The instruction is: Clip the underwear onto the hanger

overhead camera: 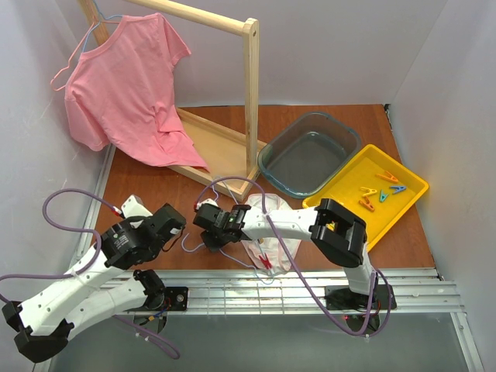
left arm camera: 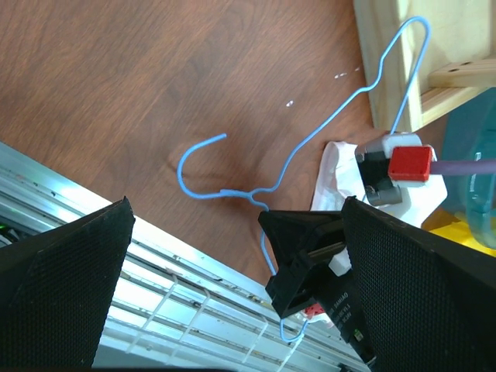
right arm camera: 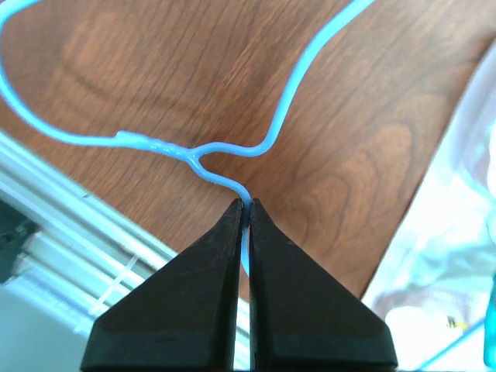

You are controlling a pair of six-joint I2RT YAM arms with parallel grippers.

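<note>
Right wrist view shows my right tool [right arm camera: 249,203] pinched shut on the hanger [right arm camera: 225,149] wire just beside its twisted neck, the hanger lying on the bench [right arm camera: 155,77] by the near edge, the underwear [right arm camera: 446,256] just right of it, and left wrist view shows my left tool [left arm camera: 236,205] hanging wide, holding nothing.

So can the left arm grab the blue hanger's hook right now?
Probably yes. The left gripper is open, and the hanger's hook lies bare on the table ahead of it. The right gripper pinches the hanger lower down, clear of the hook.
</note>
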